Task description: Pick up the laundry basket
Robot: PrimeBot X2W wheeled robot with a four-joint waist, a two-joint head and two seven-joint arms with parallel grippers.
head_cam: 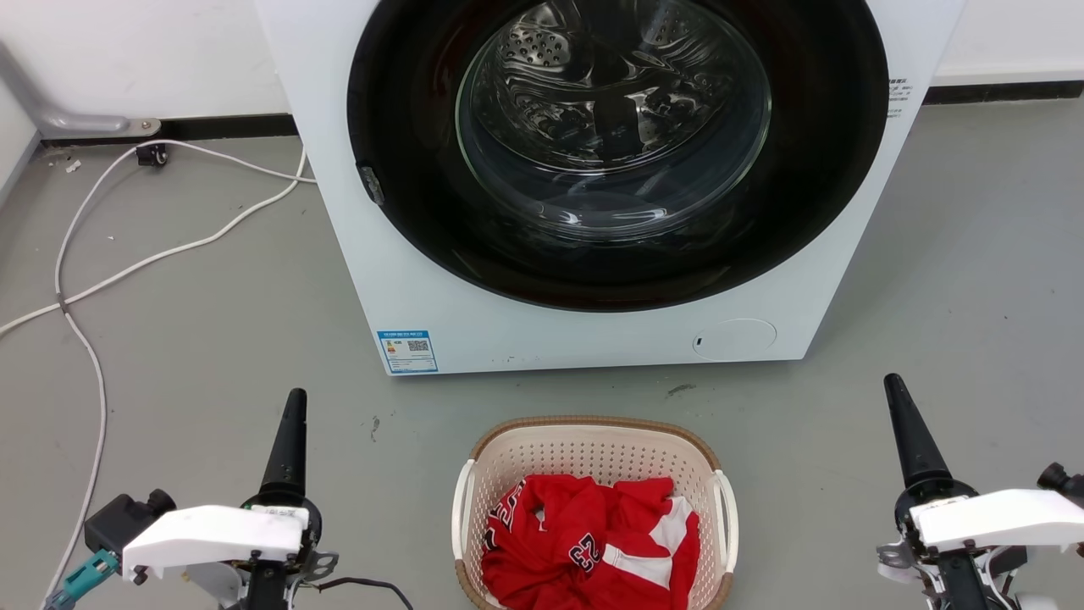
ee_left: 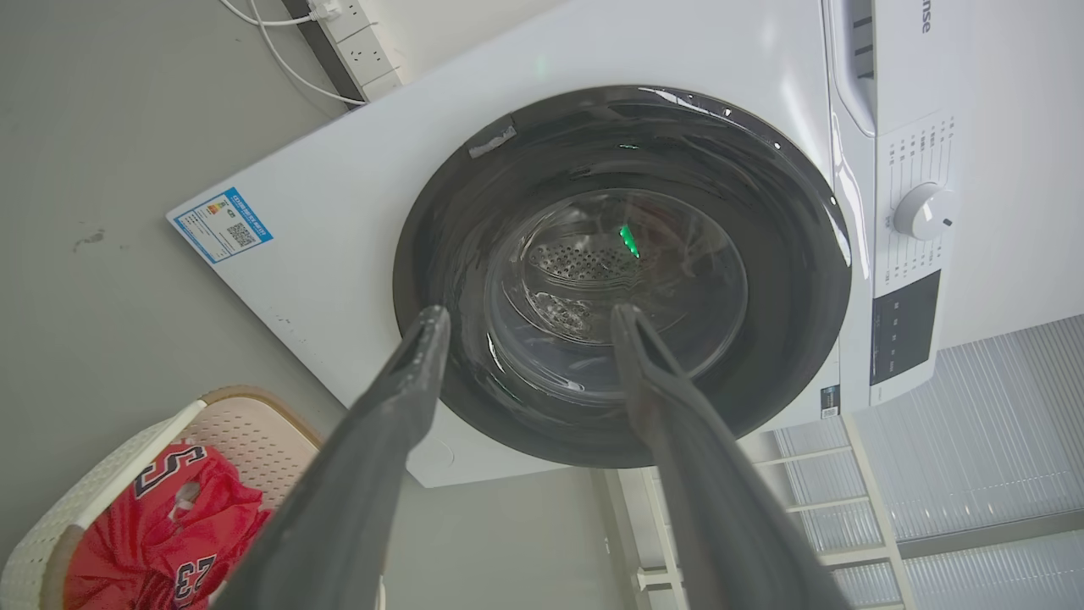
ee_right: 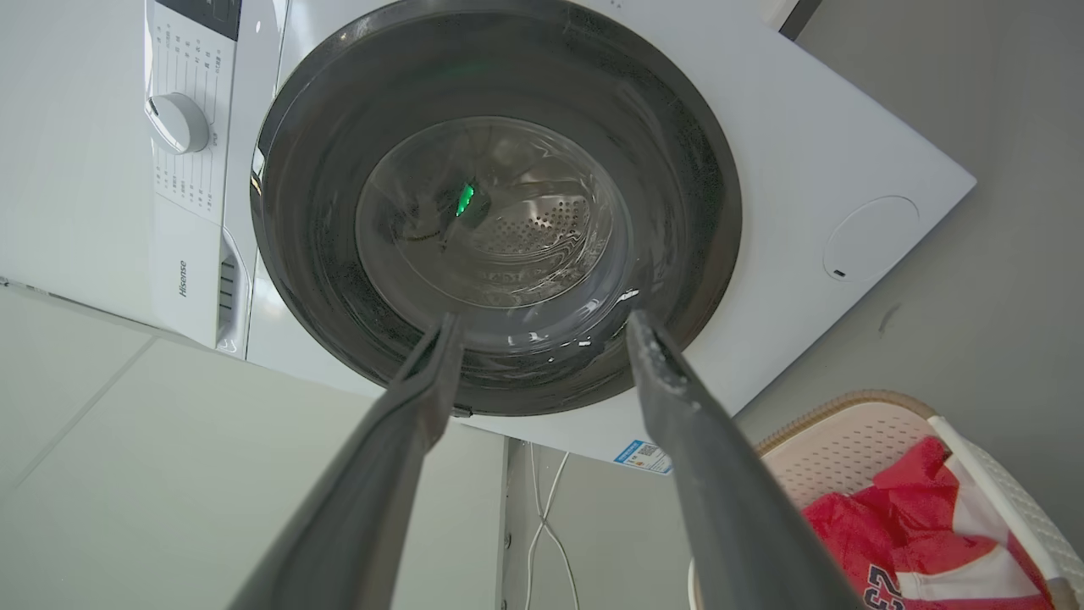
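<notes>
Here the laundry basket [head_cam: 593,451] sits on the grey floor [head_cam: 212,339] just before the washing machine [head_cam: 440,280], a red jersey [head_cam: 584,542] inside. The left end effector [ee_left: 531,315] and right end effector [ee_right: 544,320] flank it, clear of its handles, fingers spread, holding nothing.

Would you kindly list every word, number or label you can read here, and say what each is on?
"Hisense": on the washer, along its control panel.
"23": on the red jersey in the basket.
Blue sticker on the washer's front: too small to read.
Print around the dial: too small to read.
Small print right of the door: too small to read.
</notes>
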